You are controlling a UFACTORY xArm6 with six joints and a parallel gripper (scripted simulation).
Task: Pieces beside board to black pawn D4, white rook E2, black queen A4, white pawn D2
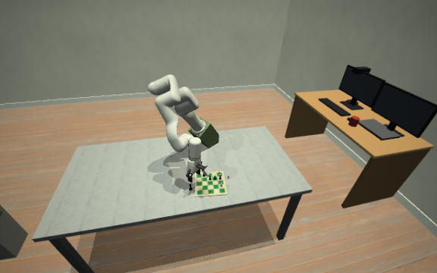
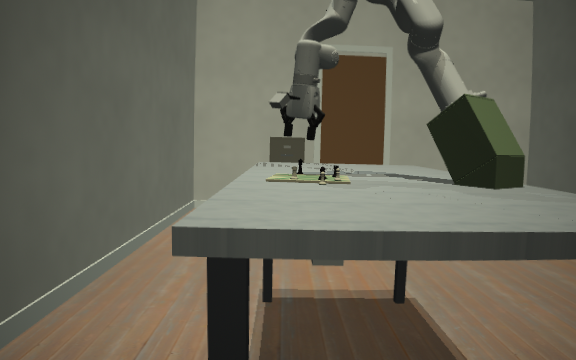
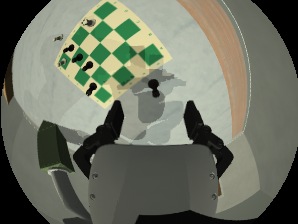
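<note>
Top view: chessboard near the bench front edge, end effector at its left edge. Exterior view: end effector hangs above the board — fingers apart, holding nothing. Wrist view: a black piece, type unclear, stands off-board just beside the chessboard — below the open fingers.

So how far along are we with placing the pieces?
Partly done, it seems: several pieces stand on the board, though their squares are too small to read. Nothing is in hand; the end effector is open, hovering above a black piece that stands on the table beside the board. Left: that piece, and what looks like a small pale piece off the board's far edge.
</note>
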